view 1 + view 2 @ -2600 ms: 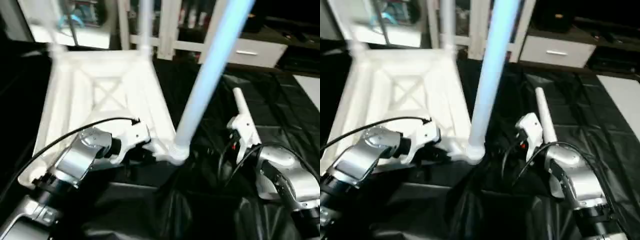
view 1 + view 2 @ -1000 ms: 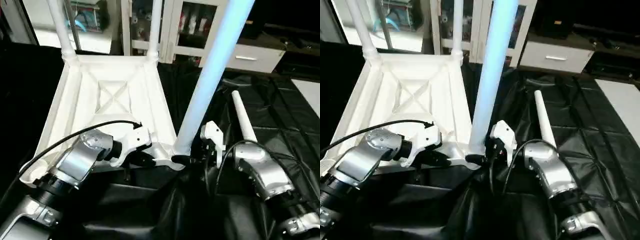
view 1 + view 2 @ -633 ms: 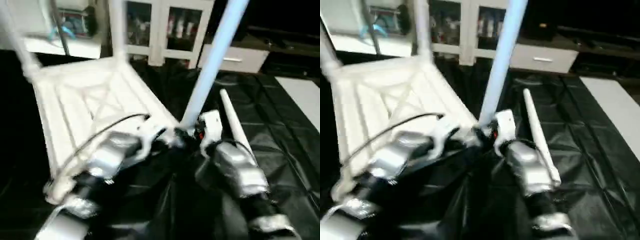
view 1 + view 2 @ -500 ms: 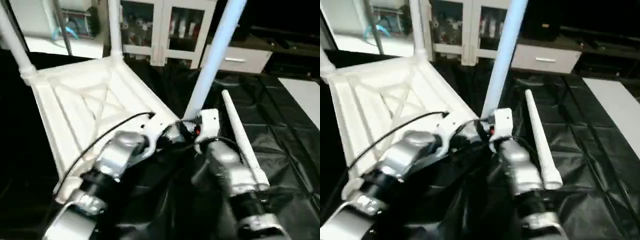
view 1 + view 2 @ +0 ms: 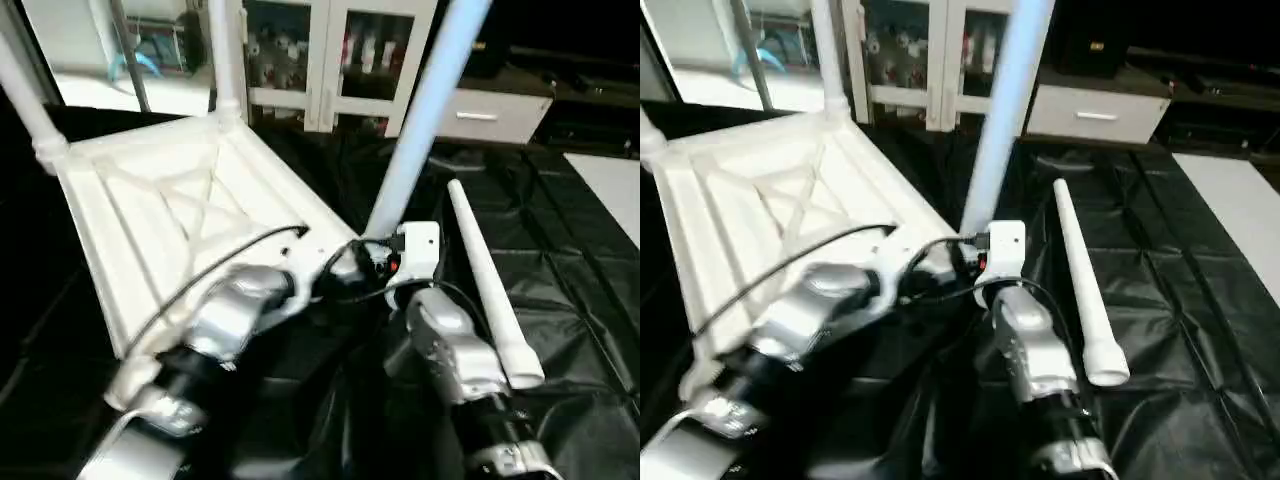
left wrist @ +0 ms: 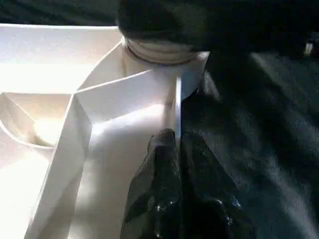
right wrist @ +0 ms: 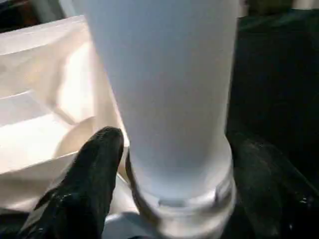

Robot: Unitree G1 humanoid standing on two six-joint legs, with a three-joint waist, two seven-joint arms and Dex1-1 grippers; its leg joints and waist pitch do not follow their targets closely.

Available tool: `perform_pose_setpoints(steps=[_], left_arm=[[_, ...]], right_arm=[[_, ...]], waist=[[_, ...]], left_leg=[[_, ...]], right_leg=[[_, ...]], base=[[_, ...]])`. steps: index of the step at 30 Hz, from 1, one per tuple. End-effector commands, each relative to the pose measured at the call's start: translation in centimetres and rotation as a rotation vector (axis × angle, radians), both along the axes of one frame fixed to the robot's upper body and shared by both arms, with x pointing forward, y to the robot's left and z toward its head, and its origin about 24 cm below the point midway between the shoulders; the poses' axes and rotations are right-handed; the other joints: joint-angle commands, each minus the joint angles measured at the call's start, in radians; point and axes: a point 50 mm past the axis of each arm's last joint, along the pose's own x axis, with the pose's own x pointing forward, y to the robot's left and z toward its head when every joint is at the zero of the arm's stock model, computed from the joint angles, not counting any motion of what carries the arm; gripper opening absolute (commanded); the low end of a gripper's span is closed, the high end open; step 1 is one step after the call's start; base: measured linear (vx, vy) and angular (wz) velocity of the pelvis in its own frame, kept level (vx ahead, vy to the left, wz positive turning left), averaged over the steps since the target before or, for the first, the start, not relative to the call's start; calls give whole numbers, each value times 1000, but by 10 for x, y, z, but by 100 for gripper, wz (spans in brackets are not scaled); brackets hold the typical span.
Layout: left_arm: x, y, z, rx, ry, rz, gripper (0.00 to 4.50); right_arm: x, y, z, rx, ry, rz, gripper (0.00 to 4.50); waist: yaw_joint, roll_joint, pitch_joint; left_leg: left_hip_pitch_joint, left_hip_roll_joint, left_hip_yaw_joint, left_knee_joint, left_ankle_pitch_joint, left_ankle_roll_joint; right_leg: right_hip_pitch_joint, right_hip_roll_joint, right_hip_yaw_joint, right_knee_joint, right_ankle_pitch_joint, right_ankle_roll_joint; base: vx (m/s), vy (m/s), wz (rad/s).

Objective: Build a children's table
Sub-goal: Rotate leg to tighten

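Upright, three legs [image 5: 425,110] fill the tabletop [image 5: 170,220] sockets.

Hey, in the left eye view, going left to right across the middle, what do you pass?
Upside-down tabletop → left pincer on its rim → upright leg in the near corner socket → loose leg lying on the black cloth.

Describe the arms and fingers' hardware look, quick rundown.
Both forearms are silver metal cylinders with black wrist joints. The left arm has a black cable looping over it to a white housing. The right arm carries a white block with a small red mark and thin black cables. Fingers are matte black, rounded.
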Motion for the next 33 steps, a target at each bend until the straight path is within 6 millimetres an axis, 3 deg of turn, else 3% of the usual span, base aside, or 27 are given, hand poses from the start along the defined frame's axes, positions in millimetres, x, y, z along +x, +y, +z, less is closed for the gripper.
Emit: perform_pose_setpoints(steps=[1,5,7,12,15,22,27,33], left_arm=[[-20,-1,-6,-30,84,-157,0],[-30,7,-6,-29,130,-220,0],[-41,16,-5,-23,169,-310,0],[-45,29,-3,39,185,-371,0],[-45,31,-2,49,185,-371,0],[-50,30,-1,57,201,-408,0],[-51,31,-3,71,204,-413,0],[-51,32,-4,79,208,-415,0]], right_arm=[[-6,-7,17,14,-40,181,379],[-18,-17,23,-39,-66,354,421],[-34,-28,21,-116,-65,550,430],[-51,-42,11,-205,23,778,447],[-51,-41,8,-228,28,797,447],[-49,-34,8,-220,4,824,447],[-49,-37,4,-237,10,832,447],[-49,-37,1,-239,7,826,401]], waist=[[10,-6,-51],[17,-4,-50],[25,-2,-50],[24,-8,-45],[26,-12,-44],[26,-14,-48],[28,-13,-46],[28,-13,-45]], left_leg=[[-6,48,-10,-70,-108,55],[-7,49,-6,-68,-87,66],[-6,51,-8,-67,-96,66],[-10,50,-8,-68,-124,66],[-8,52,-9,-69,-132,48],[-6,51,-8,-64,-76,54],[-7,51,-8,-64,-81,57],[-6,50,-9,-64,-88,51]], right_leg=[[49,-78,49,-71,-179,-178],[47,-76,50,-64,-121,-204],[50,-78,50,-61,-126,-207],[50,-79,49,-70,-188,-214],[47,-83,51,-75,-240,-203],[48,-80,49,-59,-124,-232],[51,-79,49,-59,-112,-245],[51,-79,49,-60,-131,-238]], base=[[0,0,0],[0,0,0],[0,0,0],[0,0,0],[0,0,0],[0,0,0],[0,0,0],[0,0,0]])
